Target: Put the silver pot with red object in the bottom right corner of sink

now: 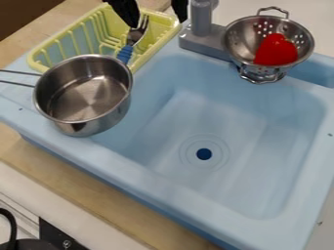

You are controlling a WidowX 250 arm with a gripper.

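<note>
1. We judge the grasp is next: our gripper [155, 13] hangs far left, fingers spread, gripping nothing.
2. The silver pot [245, 41], red object [277, 51] inside, sits at the sink's [215, 117] far-right rim; we should align above it.
3. Its loop handles [273, 8] point far and near, along its long axis.

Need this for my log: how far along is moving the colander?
Done: nothing visible; the silver colander holding the red object stands on the sink's back rim.
In hand: nothing; the gripper is open.
Left: grasping, lifting and placing it in the basin's bottom right corner.
</note>
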